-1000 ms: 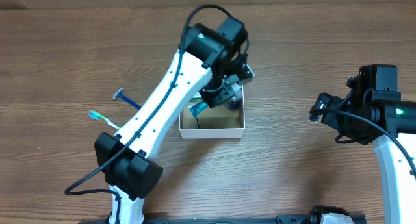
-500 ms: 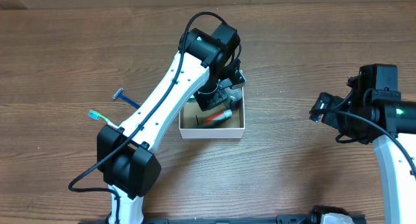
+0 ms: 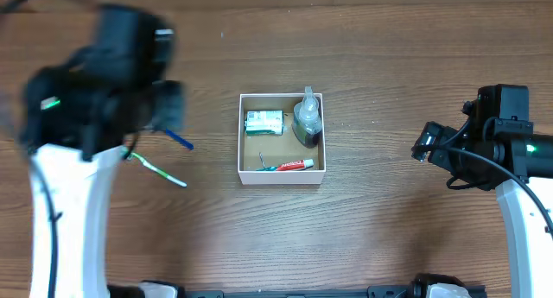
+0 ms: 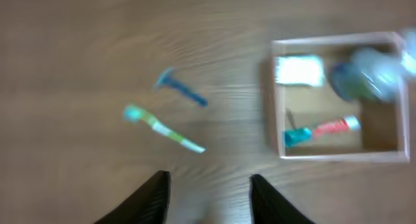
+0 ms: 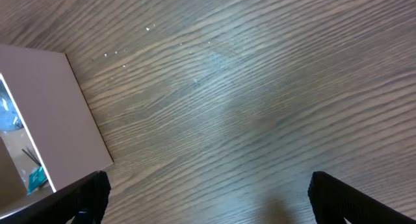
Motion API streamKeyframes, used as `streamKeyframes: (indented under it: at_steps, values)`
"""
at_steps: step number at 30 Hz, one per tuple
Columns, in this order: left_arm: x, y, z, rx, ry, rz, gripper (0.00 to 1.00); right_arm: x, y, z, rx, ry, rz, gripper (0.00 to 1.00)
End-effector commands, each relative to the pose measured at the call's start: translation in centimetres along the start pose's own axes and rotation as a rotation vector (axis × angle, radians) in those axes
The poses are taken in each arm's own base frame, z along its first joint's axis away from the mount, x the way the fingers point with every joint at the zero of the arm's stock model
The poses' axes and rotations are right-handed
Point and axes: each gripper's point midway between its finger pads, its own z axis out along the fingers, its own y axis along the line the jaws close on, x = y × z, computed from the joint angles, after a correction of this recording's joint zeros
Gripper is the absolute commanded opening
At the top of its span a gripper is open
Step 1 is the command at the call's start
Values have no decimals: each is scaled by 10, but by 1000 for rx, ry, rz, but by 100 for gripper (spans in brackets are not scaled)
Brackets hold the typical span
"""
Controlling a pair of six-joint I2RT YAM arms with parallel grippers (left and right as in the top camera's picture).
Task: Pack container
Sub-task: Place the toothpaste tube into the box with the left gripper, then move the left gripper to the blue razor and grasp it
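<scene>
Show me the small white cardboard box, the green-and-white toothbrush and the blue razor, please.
White cardboard box (image 3: 281, 178): overhead view, white outer wall.
Green-and-white toothbrush (image 4: 164, 128): left wrist view, mid-handle.
Blue razor (image 4: 184, 91): left wrist view, handle.

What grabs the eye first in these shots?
The white box at the table's centre, holding a bottle, a green packet and a toothpaste tube. Left of it, a toothbrush and a blue razor lie loose on the wood. The left arm is a blur at upper left, its tool open and empty.
</scene>
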Motion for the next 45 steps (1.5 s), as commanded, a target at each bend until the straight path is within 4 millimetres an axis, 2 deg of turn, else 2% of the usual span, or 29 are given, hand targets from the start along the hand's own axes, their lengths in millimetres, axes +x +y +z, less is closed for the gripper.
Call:
streamKeyframes:
  at_steps: [1, 3, 4, 5, 8, 10, 14, 18, 26, 30, 33, 35, 37, 41, 42, 45]
  values:
    - [19, 53, 48, -126, 134, -384, 64, -1, 0, -1, 2, -8, -6, 100]
    - [29, 69, 84, -138, 181, -504, 76, -1, 0, -1, 1, -9, -6, 100]
    - [33, 67, 107, -88, 199, -535, 79, -1, 0, -1, 1, -9, -6, 100]
    - [37, 62, 130, -46, 208, -553, 80, -1, 0, -1, 1, -10, -6, 100]
    - [55, 60, 184, -43, 219, -603, 82, -1, 0, -1, 1, -9, -6, 100]
    - [62, 55, 219, -19, 241, -606, 80, -1, 0, -1, 1, -10, -6, 100]
    - [75, 51, 270, -28, 340, -606, 80, -1, 0, -1, 1, -9, -6, 100]
    - [78, 46, 302, -29, 359, -595, 81, -1, 0, -1, 1, -9, -6, 100]
    - [78, 19, 337, -29, 351, -523, 87, 1, -1, -1, 4, 1, -5, 100]
    - [90, 19, 351, -46, 391, -535, 87, 2, -1, -1, 6, 5, -5, 100]
    - [91, 19, 352, -46, 397, -534, 86, 2, -1, -1, 6, 5, -5, 100]
    - [95, 19, 350, -49, 416, -534, 76, 3, -1, -1, 6, 8, -5, 100]
    - [100, 19, 348, -54, 435, -533, 54, 4, -1, -1, 8, 13, -4, 100]
    - [108, 19, 345, -66, 469, -534, 33, 4, -1, -1, 5, 14, -4, 100]
    - [110, 19, 344, -68, 478, -534, 23, 4, -1, -1, 4, 14, -4, 100]
    - [112, 19, 342, -71, 487, -533, 16, 4, -1, -1, 5, 14, -4, 100]
